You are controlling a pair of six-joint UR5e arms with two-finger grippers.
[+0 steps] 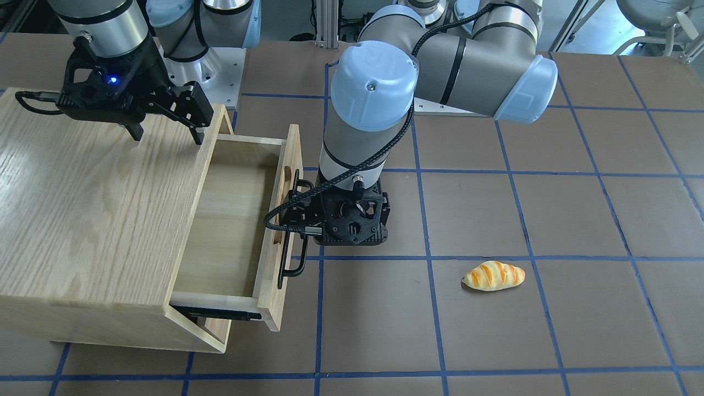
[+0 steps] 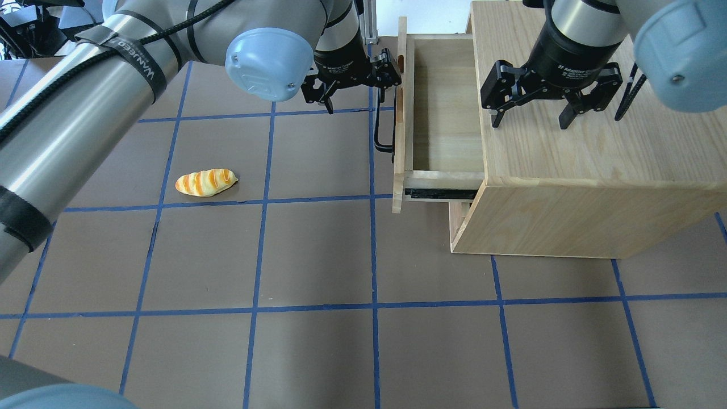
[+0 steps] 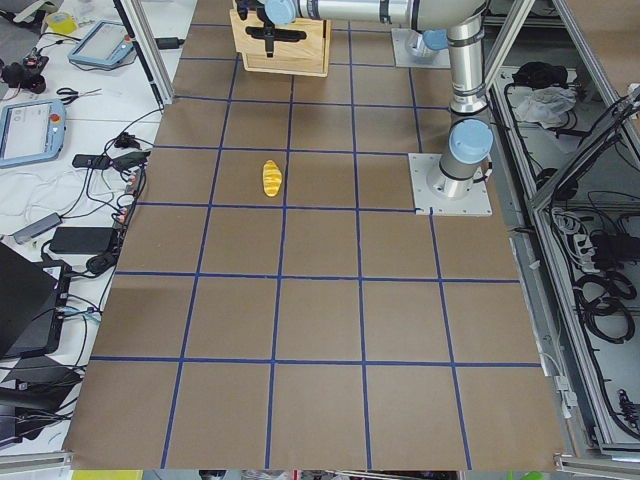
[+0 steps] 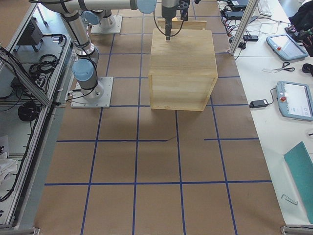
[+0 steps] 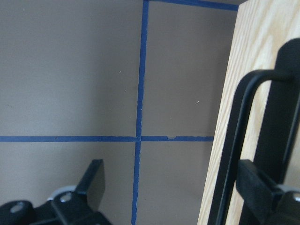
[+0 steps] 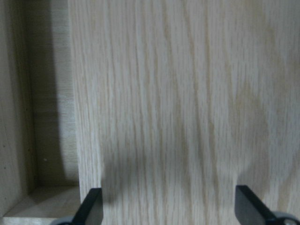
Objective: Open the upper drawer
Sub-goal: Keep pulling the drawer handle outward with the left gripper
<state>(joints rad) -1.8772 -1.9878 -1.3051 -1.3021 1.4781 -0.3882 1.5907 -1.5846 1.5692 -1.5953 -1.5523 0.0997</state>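
We see upper drawer (image 1: 231, 220) slid out, left pincer (image 2: 355, 91) spread empty by handle (image 2: 379, 128), right pincer (image 2: 530, 120) spread empty over cabinet (image 2: 596, 170).

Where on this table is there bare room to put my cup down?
The table squares around the bread roll are bare, right up to the cabinet. The pulled-out upper drawer is empty inside. Crowded: the drawer's handle, where the left gripper sits, and the cabinet top under the right gripper.

Your table (image 2: 318, 255) is brown, taped into squares with blue lines. You have 2 things lying on it: the oak cabinet (image 2: 596, 216) at the right, and a bread roll (image 2: 205, 182) well apart at the left.
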